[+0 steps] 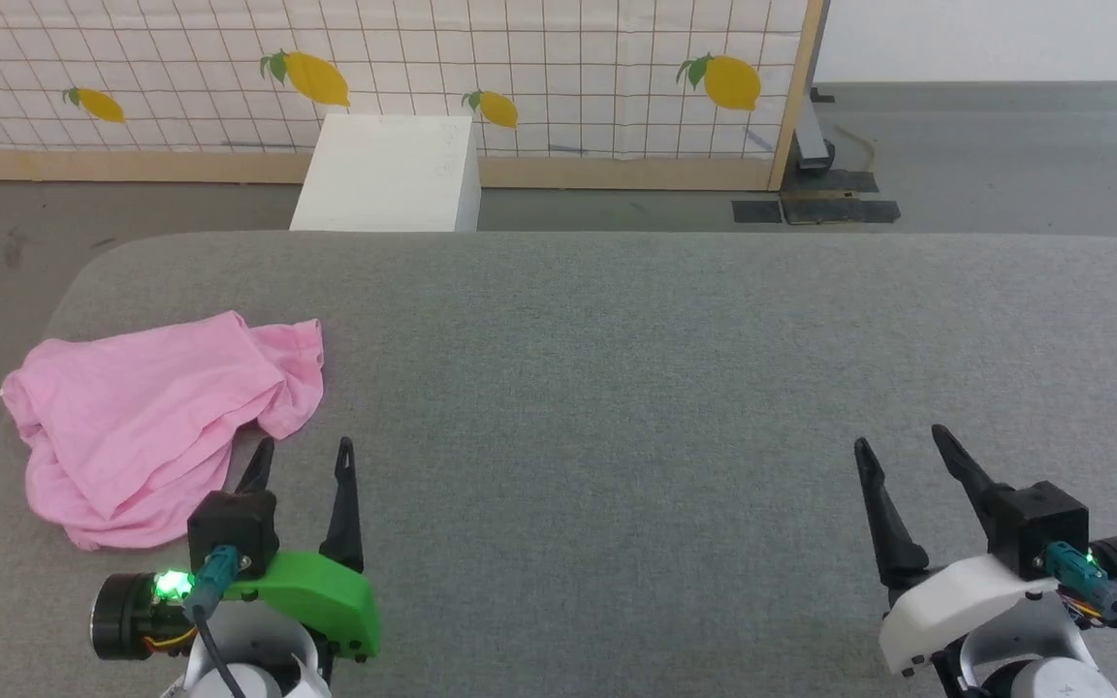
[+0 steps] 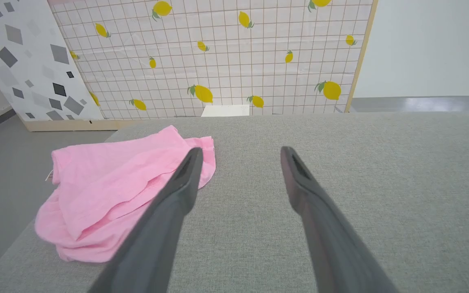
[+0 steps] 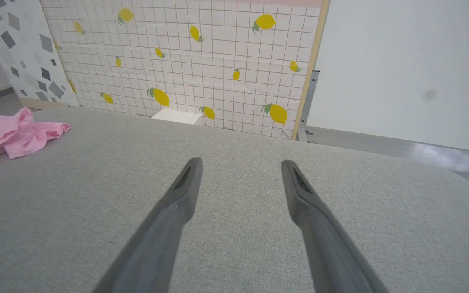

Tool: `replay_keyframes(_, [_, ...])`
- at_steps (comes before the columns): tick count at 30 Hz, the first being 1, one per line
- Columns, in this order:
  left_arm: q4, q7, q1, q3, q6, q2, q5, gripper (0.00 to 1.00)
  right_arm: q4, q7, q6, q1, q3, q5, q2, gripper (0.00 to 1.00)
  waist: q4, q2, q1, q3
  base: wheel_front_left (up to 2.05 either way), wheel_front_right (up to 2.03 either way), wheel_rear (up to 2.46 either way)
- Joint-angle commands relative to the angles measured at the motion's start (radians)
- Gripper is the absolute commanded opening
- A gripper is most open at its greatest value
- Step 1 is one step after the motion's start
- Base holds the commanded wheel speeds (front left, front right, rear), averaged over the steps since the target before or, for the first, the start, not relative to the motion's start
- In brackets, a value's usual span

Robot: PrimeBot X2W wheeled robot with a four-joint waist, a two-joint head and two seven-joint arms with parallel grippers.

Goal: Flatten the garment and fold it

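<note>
The garment [image 1: 146, 417] is a crumpled heap of light pink cloth lying near the left edge of the grey table [image 1: 617, 368]. In the left wrist view the garment [image 2: 112, 191] lies left of and partly behind the left finger. My left gripper [image 1: 306, 448] hovers just right of the heap's near corner, open, with nothing between its fingers [image 2: 299, 175]. My right gripper [image 1: 898, 436] stands open far to the right over bare table, holding nothing. The right wrist view catches the garment [image 3: 14, 134] at its far left edge.
A white box [image 1: 389, 174] stands on the floor beyond the table's far edge. Behind it runs a lemon-patterned screen [image 1: 374, 68] on a wooden base. Dark floor plates [image 1: 815, 208] lie at the back right. The table's left edge drops off close beside the garment.
</note>
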Motion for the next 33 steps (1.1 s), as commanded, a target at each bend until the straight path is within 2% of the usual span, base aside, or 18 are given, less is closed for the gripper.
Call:
replay_keyframes(1, [0.007,-0.011,-0.007,-0.004,0.008,0.0,-0.005,1.0,0.004,-0.013,0.0,-0.005,-0.003,0.003,0.0,1.0,0.003,0.0,0.0,0.0,0.0,0.0,0.0])
replay_keyframes(13, [0.035,-0.037,-0.019,-0.015,0.021,0.003,-0.02,1.0,0.018,-0.037,0.0,-0.011,-0.01,0.011,0.001,1.0,0.047,0.0,0.0,-0.001,0.0,0.0,0.0])
replay_keyframes(33, [0.068,-0.078,-0.03,-0.025,0.047,0.015,-0.051,1.0,0.043,-0.078,-0.001,-0.025,-0.013,0.024,0.001,1.0,0.166,0.0,0.0,-0.001,0.0,0.0,0.0])
